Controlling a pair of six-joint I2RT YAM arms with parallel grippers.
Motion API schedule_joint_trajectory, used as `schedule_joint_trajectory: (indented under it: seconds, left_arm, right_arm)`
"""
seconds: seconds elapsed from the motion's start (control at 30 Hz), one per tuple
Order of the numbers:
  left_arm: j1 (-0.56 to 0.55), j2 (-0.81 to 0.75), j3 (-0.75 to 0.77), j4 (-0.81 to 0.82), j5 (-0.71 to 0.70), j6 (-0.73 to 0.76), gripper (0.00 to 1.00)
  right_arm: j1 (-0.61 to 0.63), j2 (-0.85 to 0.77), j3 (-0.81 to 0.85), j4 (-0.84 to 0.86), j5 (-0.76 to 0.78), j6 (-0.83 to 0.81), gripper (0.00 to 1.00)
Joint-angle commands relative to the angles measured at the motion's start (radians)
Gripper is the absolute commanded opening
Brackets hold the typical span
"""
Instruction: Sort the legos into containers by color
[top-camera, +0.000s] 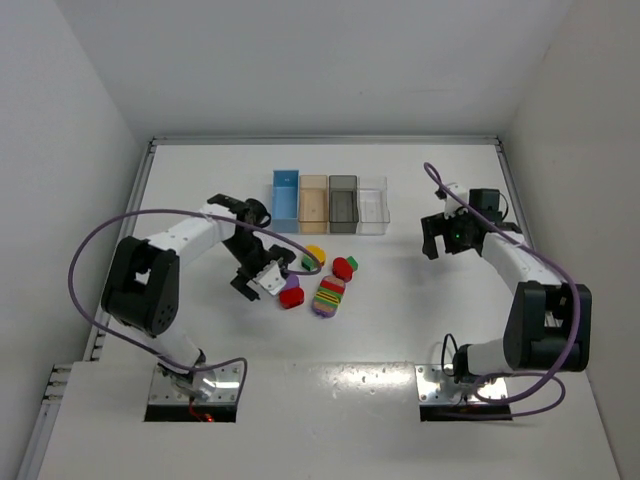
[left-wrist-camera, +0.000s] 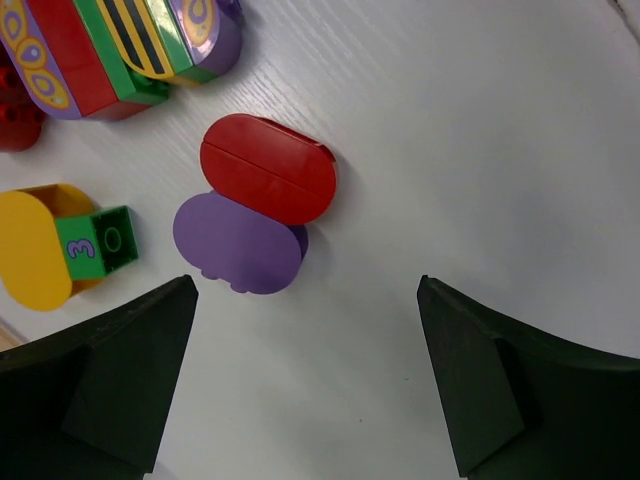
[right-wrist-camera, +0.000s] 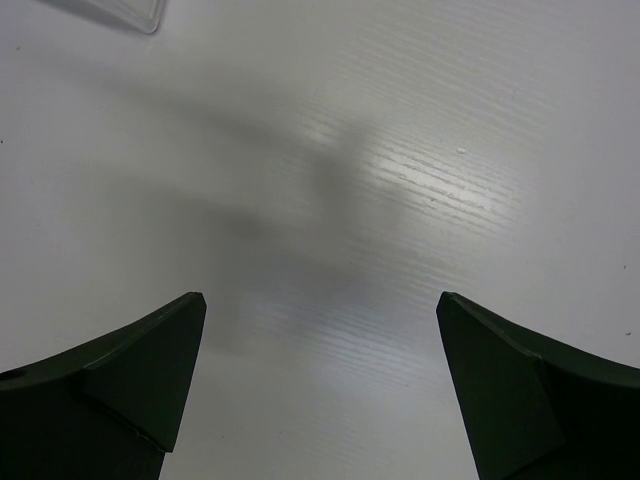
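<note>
From above, the white counter (top-camera: 200, 180) carries 4 containers touching in a row at its far middle: the blue bin (top-camera: 285, 198), tan bin (top-camera: 313, 203), dark grey bin (top-camera: 343, 203) and clear bin (top-camera: 373, 205). The legos all lie loose on the counter, nearer than the bins and in none of them. They are a yellow and green piece (top-camera: 314, 256), a red and green piece (top-camera: 345, 267), a striped clump (top-camera: 329, 296) and a red and purple pair (top-camera: 291, 292). The left pincer (top-camera: 262, 279) hangs just beside that pair, on its left. The right pincer (top-camera: 440, 248) is well apart from the legos, right of the clear bin.

At the left wrist, the 2 dark fingers (left-wrist-camera: 110, 390) stand wide apart with nothing between them. The red and purple pair lies just ahead of the gap, the red piece touching the purple one. The yellow and green piece, its green brick marked 3, is to the left, and the striped clump is at the upper left.

At the right wrist, the pincer's fingers (right-wrist-camera: 120, 380) are likewise spread and empty over bare counter. A clear corner at the top left is probably the clear bin.
</note>
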Motion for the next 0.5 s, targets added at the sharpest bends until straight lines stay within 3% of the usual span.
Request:
schedule_joint_trajectory:
  seconds: [0.0,0.2,0.47]
  left_arm:
    - [-0.027,0.028,0.054,-0.034,0.034,0.299,0.98]
    - [-0.055,0.039,0.027,0.166,0.056,0.188,0.97]
    - [-0.075,0.145,0.108,0.167,0.065,0.199,0.97]
  right_arm:
    - [-0.005,-0.035,-0.004,0.004,0.006,-0.007,0.99]
    - [-0.005,-0.044,-0.014,0.004,0.015,-0.016,0.99]
    - [-0.005,-0.044,-0.023,0.004,0.015,-0.025,0.99]
